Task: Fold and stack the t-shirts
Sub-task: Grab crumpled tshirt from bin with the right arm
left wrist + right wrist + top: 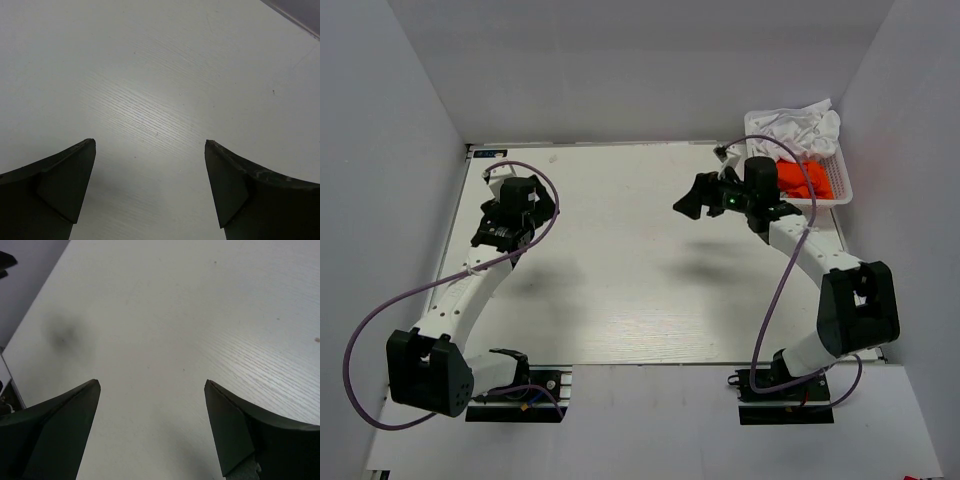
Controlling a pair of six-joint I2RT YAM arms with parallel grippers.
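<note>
A crumpled white t-shirt [800, 128] and a bright orange-red t-shirt [806, 178] lie bunched in a white lattice basket [842, 188] at the table's far right. My right gripper [692, 198] is open and empty, above the table just left of the basket, pointing left. In the right wrist view my gripper [152, 385] shows only bare table between its fingers. My left gripper [542, 196] is open and empty at the far left of the table. The left wrist view shows my gripper [150, 142] over bare table. No shirt shows in either wrist view.
The pale wood-grain table [640, 270] is walled in by grey panels at the back and both sides. Purple cables loop from both arms. The arm bases stand at the near edge.
</note>
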